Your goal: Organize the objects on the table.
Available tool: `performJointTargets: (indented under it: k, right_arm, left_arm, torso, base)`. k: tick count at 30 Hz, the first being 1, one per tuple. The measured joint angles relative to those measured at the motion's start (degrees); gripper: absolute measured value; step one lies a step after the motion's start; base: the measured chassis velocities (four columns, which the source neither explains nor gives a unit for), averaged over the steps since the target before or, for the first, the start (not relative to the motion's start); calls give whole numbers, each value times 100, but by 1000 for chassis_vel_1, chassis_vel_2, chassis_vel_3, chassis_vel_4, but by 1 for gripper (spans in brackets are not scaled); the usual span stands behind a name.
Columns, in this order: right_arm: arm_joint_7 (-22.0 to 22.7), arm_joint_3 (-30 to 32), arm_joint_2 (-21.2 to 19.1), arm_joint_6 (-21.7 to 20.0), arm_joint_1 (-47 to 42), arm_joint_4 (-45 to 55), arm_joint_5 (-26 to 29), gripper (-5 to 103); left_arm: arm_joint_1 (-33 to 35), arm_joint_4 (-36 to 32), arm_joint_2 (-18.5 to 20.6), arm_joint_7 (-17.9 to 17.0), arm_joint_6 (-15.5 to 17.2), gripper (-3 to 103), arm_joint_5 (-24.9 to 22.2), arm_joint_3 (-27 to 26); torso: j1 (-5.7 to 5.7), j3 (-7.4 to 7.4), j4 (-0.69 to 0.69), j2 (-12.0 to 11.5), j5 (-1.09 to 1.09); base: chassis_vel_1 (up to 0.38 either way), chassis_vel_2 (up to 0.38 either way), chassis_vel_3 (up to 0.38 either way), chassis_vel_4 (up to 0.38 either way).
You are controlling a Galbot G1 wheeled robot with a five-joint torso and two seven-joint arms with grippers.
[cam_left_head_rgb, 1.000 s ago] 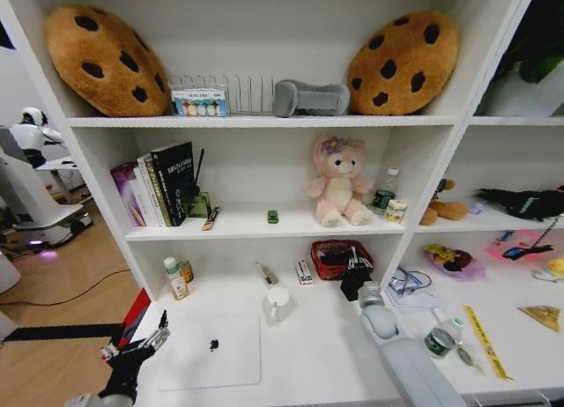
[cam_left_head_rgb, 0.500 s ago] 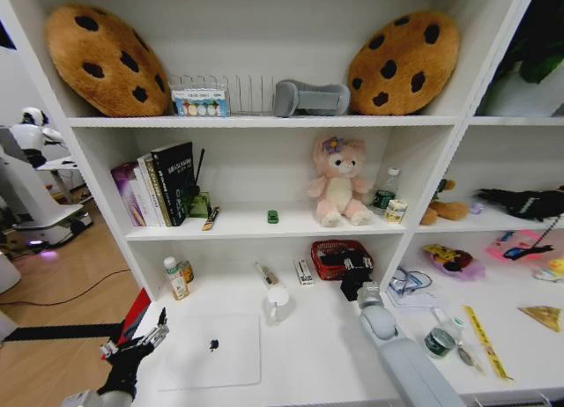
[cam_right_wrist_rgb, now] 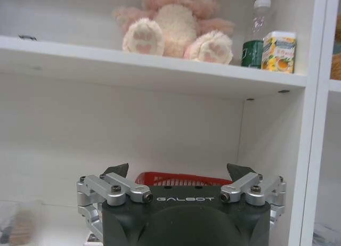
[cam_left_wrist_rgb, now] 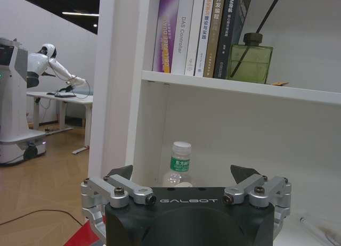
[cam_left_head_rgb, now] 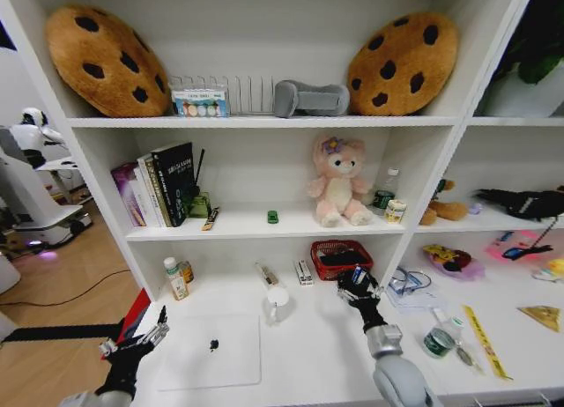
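Since a second ago the right gripper (cam_left_head_rgb: 358, 286) has pulled back from the red basket (cam_left_head_rgb: 340, 258) and tilted up, so that more of the desk surface shows beside its arm — it now hovers just in front of that basket, jaws spread wide and holding nothing. In the right wrist view the right gripper (cam_right_wrist_rgb: 180, 177) faces the basket's rim (cam_right_wrist_rgb: 181, 179), with the pink plush toy (cam_right_wrist_rgb: 178, 22) on the shelf above. The left gripper (cam_left_head_rgb: 132, 341) has barely shifted; it hangs at the table's left front corner, just left of the silver laptop (cam_left_head_rgb: 211, 351), fingers apart and empty. From the left wrist camera the left gripper (cam_left_wrist_rgb: 184, 179) points toward a small bottle (cam_left_wrist_rgb: 179, 164) under the book shelf.

On the white table (cam_left_head_rgb: 326, 354) the laptop lies closed and flat. A green-labelled can (cam_left_head_rgb: 439, 341) and a yellow ruler (cam_left_head_rgb: 485, 341) lie to the right of the right arm — well apart from the laptop. A tiny green toy car (cam_left_head_rgb: 273, 217) sits on the middle shelf.
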Motion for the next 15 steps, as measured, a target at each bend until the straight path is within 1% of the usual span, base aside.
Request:
performJointTargets:
  k: [1,2,5,6,8,9,11,12,13,14,15]
  right_arm:
    - [-27,92,44,37,-291,215,0,100]
    - [-27,92,44,37,-291,215,0,100]
    - [-103,438,173,129,-981,761,11,100]
    - [-103,438,173,129,-981,761,11,100]
    - [-169,828,314,278,-1621,1181,78,100]
    - [-169,828,314,278,-1621,1181,78,100]
    - [-245,1074,389,497,-2028,1342,133,100]
    - [-245,1074,389,497,-2028,1342,133,100]
    - [-280,1259,429,693,-2286,1400,158,100]
    - [-280,1259,429,693,-2286,1400,158,100]
    - [-279,1392,444,784,-2469,1432,177,100]
  left_arm:
    - [1,0,-9,19,-25,100,9,-1]
    - [1,0,-9,19,-25,100,9,-1]
    - [21,-24,10,86,-87,100,19,-27]
    - [21,-24,10,86,-87,100,19,-27]
    - [82,-104,75,173,-145,100,14,-48]
    - [82,-104,75,173,-145,100,14,-48]
    - [138,-144,159,258,-217,100,24,-53]
    - [138,-144,159,258,-217,100,24,-53]
    - [164,-163,248,309,-263,100,33,-56]
    - [164,-163,248,309,-263,100,33,-56]
    - [166,-167,336,338,-284,100,28,-62]
  torso:
    - [0,0,0,0,0]
    - [0,0,0,0,0]
    - [0,0,0,0,-1]
    - [0,0,0,0,-1]
    - [0,0,-1,0,-1]
    - [0,0,-1,0,-1]
    - [0,0,-1,0,0]
    - [0,0,-1,0,0]
    - [0,0,-1,0,0]
    - [0,0,-1,0,0]
    - [0,0,-1,0,0]
  base:
    - [0,0,0,0]
    - [0,0,0,0]
    - [0,0,0,0]
    - [0,0,0,0]
    - [0,0,0,0]
    - [0,0,0,0]
    - [0,0,0,0]
    - [0,0,0,0]
    - [0,0,0,0]
    - [0,0,0,0]
    - [0,0,0,0]
